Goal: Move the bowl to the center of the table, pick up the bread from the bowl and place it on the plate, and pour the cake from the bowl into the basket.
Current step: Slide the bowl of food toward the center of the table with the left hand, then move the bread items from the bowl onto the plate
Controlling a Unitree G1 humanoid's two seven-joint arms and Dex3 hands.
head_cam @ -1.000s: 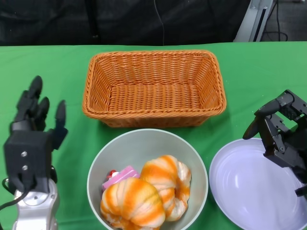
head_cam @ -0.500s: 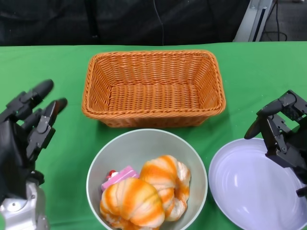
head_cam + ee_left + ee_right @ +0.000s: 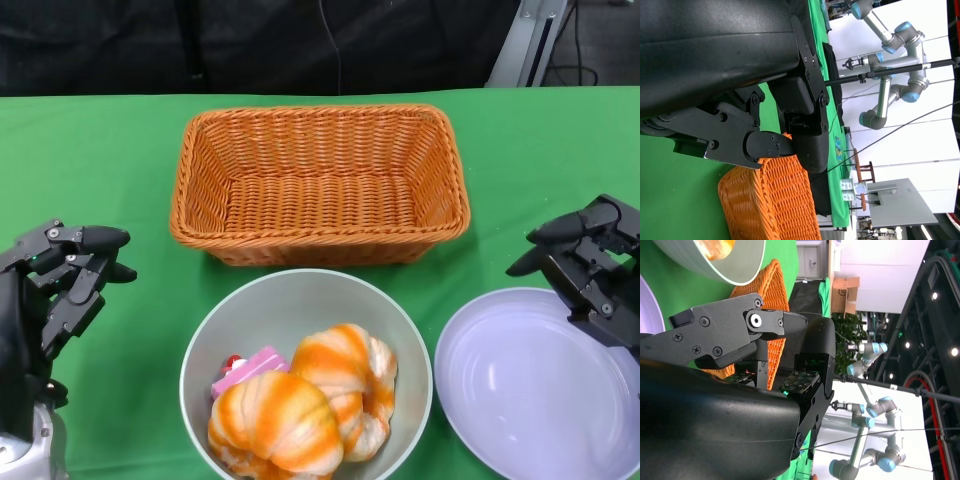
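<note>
Judging grey bowl [image 3: 305,300] rigid, smooth-rimmed, likely slippery; sits between both hands, touching neither. Striped bread rolls [image 3: 300,405] inside look soft, light: take topmost gently by sides. Left hand [image 3: 50,290], right hand [image 3: 590,265]: fingers nearly closed, empty

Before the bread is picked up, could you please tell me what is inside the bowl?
The bowl holds two orange-striped bread rolls and a pink cake with a red bit, tucked behind and partly under the bread. Anything beneath the rolls is covered.
</note>
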